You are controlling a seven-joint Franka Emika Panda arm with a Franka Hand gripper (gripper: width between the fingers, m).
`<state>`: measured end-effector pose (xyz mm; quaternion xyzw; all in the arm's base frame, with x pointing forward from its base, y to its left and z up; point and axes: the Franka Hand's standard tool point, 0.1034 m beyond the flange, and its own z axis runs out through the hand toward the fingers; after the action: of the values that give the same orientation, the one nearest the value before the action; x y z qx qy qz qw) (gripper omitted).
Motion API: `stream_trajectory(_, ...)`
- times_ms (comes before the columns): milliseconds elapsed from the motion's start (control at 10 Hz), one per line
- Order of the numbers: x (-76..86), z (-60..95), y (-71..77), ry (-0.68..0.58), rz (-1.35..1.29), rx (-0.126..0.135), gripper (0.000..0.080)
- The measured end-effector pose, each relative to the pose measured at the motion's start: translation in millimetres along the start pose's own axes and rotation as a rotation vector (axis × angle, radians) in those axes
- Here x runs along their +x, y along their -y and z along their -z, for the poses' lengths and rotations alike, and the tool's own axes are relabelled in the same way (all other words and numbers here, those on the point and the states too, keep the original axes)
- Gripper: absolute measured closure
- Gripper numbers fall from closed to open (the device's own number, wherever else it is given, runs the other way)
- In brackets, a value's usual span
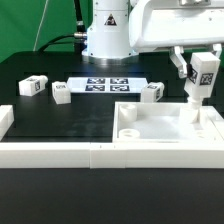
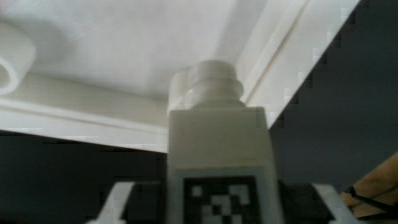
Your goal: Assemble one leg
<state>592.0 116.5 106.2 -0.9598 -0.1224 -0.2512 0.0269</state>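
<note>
Leg (image 1: 194,100) (image 2: 217,130) hangs upright between the jaws, which are closed on its tagged upper part. The square tag shows in both views. Its lower end is at the far corner of the tabletop panel (image 1: 165,128) (image 2: 125,60), on the exterior view's right. In the wrist view the leg's narrow tip points at the panel's inner face, just inside the raised rim. Whether the tip touches the panel or has entered a corner hole cannot be told.

The panel lies flat on the black desk (image 1: 70,120), rim upward, with two holes visible near its corners on the exterior view's left. Second leg (image 1: 32,86) and third leg (image 1: 61,93) lie near each other on the desk at the exterior view's left, well apart from the panel. Fourth leg (image 1: 152,92) lies just behind the panel's far edge. Marker board (image 1: 108,84) lies flat between the third and fourth legs. White fence (image 1: 50,152) runs across the desk just in front of the panel.
</note>
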Motion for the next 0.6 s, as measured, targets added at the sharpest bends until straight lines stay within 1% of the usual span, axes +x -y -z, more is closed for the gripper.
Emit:
stream_trajectory(200, 15.2, -12.7, -4.0, -0.019, 0.002, -0.002, 0.0509)
stream_trajectory(300, 19.8, -16.5, -8.4, -0.055, 0.017, -0.011, 0.0509)
stream_trajectory(600, 17.7, -18.1, -7.7, -0.051, 0.017, -0.01, 0.0509)
